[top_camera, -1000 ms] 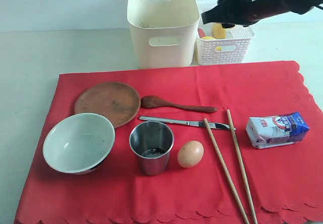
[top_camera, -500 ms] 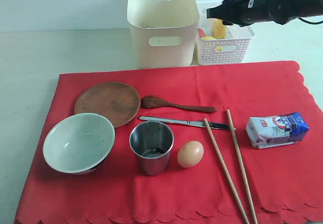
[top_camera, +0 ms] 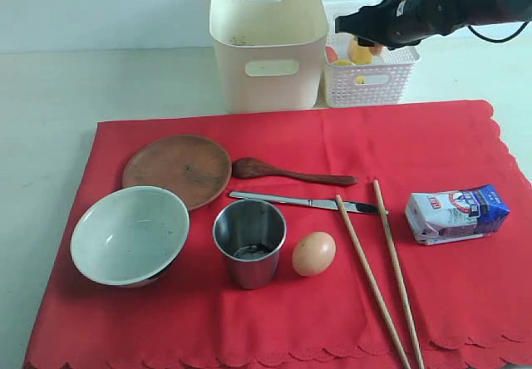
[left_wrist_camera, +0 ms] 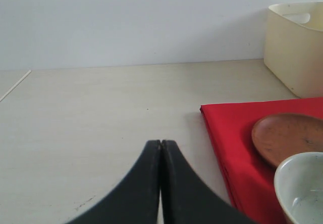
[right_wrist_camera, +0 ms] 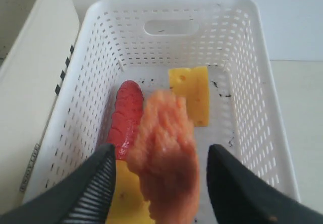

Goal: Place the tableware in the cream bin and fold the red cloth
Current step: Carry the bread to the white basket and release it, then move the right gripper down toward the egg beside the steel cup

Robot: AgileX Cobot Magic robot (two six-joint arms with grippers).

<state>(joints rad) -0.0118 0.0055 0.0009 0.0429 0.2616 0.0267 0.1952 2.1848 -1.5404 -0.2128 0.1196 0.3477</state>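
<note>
Right gripper (right_wrist_camera: 162,151) spread apart, blurred orange lump (right_wrist_camera: 161,118) between its fingers, basket (right_wrist_camera: 252,82) below — left gripper (left_wrist_camera: 161,143) pinched together; carton (top_camera: 457,213) print unreadable; red cloth (top_camera: 416,136) flat.

Under my right pincer (right_wrist_camera: 161,149) the white basket (right_wrist_camera: 248,82) is crowded: sausage (right_wrist_camera: 124,117) and cheese (right_wrist_camera: 195,95) on its floor, a blurred orange lump (right_wrist_camera: 166,133) filling the gap between my fingers (right_wrist_camera: 96,183). The tall wall of the cream bin (right_wrist_camera: 35,98) stands close beside. My left pincer (left_wrist_camera: 161,146) has bare table (left_wrist_camera: 101,108) ahead.
</note>
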